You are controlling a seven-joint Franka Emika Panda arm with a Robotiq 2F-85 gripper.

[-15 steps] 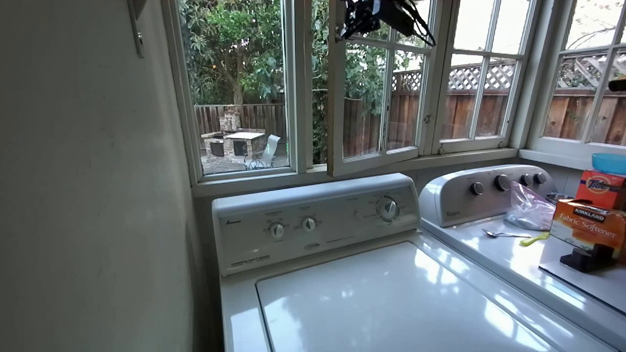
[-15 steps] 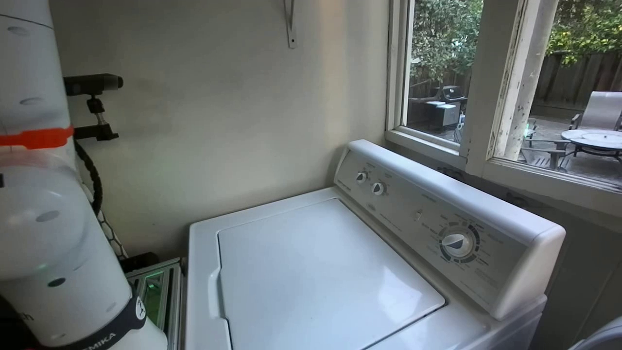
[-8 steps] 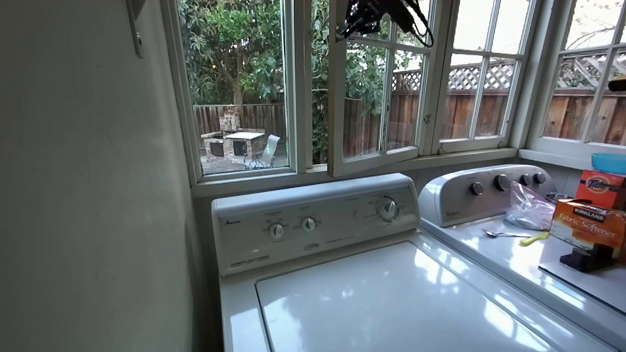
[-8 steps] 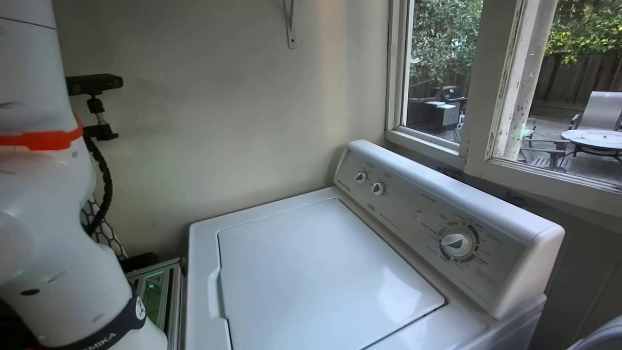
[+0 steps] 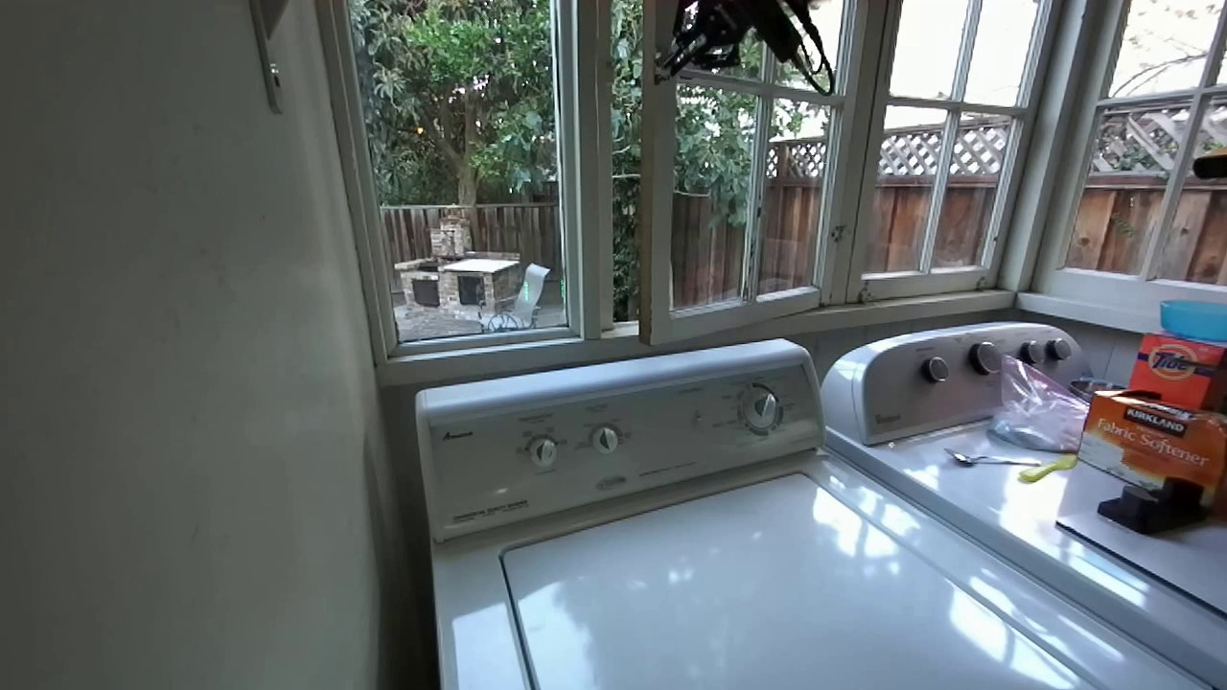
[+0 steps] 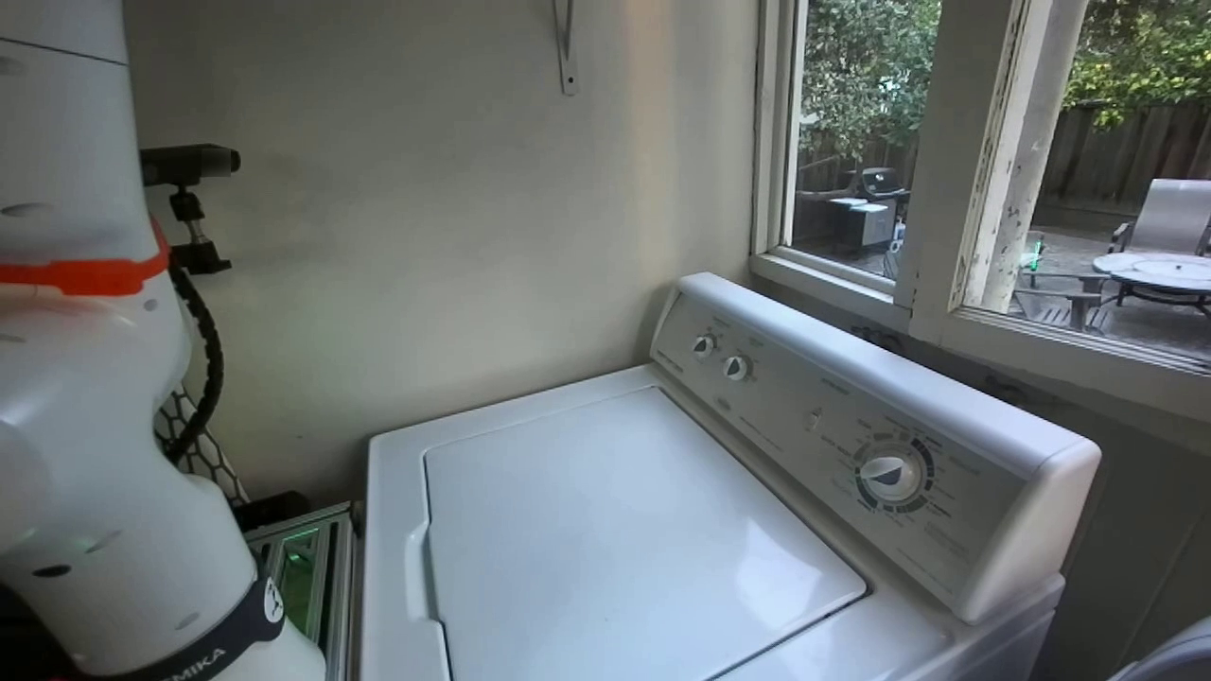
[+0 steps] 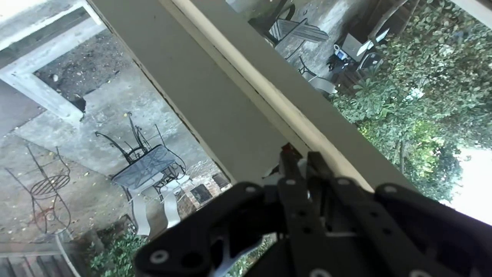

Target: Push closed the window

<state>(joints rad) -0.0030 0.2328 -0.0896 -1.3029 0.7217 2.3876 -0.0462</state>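
Note:
The window (image 5: 657, 220) is a white-framed hinged sash, standing ajar. A gap shows between its free edge and the fixed post at its left. In an exterior view its stile (image 6: 951, 189) stands above the washer's panel. My gripper (image 5: 665, 73) is at the top of the picture, at the sash's free edge. In the wrist view, which stands upside down, the fingertips (image 7: 302, 154) lie against or close to the sash's stile (image 7: 200, 92). A narrow gap shows between them, with something small and pale there. I cannot tell whether it is held.
The washer (image 5: 623, 479) stands below the window. A second machine (image 5: 959, 383) stands beside it, with a plastic bag (image 5: 1035, 412), a spoon and detergent boxes (image 5: 1150, 441) on top. A wall (image 6: 426, 189) with a metal bracket (image 6: 568, 76) lies beside the washer.
My gripper has moved a little left and tilted in an exterior view. The sash's free edge has shifted very slightly left there. The arm's upper part has swung right in an exterior view.

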